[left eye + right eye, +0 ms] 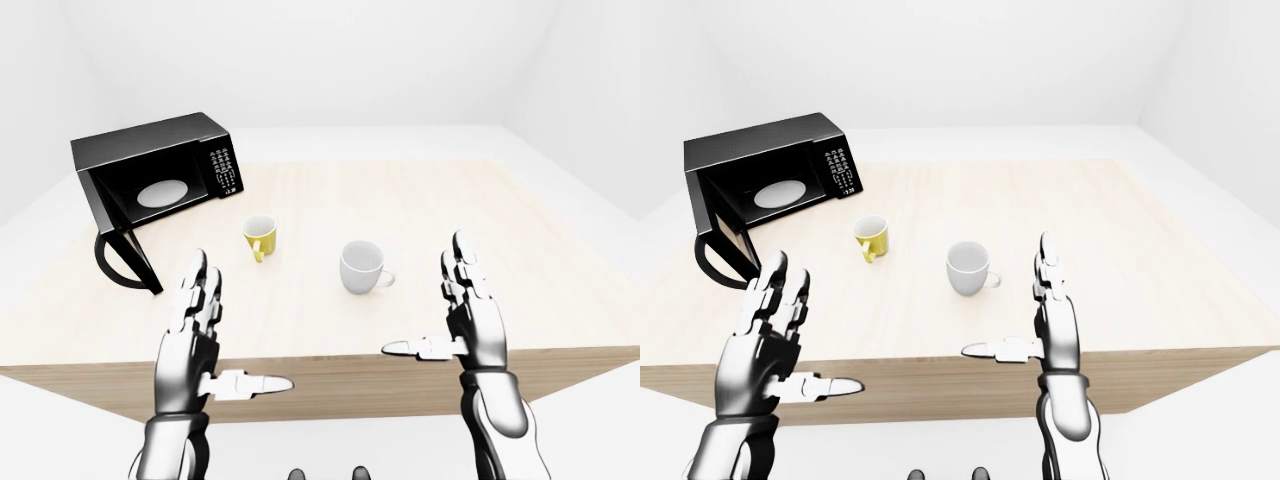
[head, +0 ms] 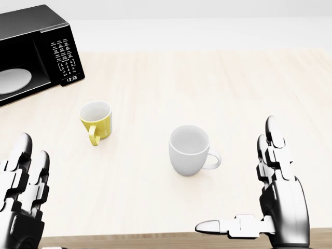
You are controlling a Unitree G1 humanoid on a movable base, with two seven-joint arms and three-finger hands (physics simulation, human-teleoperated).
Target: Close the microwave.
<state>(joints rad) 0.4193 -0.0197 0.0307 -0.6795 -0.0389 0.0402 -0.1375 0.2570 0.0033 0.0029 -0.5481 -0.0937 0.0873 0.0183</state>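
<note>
Standing wide open on the table's (image 1: 420, 205) far left in the left-eye view: microwave (image 1: 155, 175), door (image 1: 125, 262) swung out toward the table's near edge, white turntable plate (image 1: 160, 193) visible inside. Nothing of the closing done yet, by the look of it; whole job left, meaning a reach across to that door and a push until it shuts. Hovering near the table's near edge, well apart from the microwave: left hand (image 1: 192, 340) and right hand (image 1: 468, 325), both spread, fingers straight and thumbs out sideways, holding nothing. Sitting between hands and microwave, touched by neither: yellow mug (image 2: 96, 120) and white mug (image 2: 190, 150). Readable on the control panel (image 2: 64, 58) in the head view: clock display (image 2: 71, 79) showing "13:33"; keypad legends above it too small to make out, possibly digits. No brand name visible anywhere.
</note>
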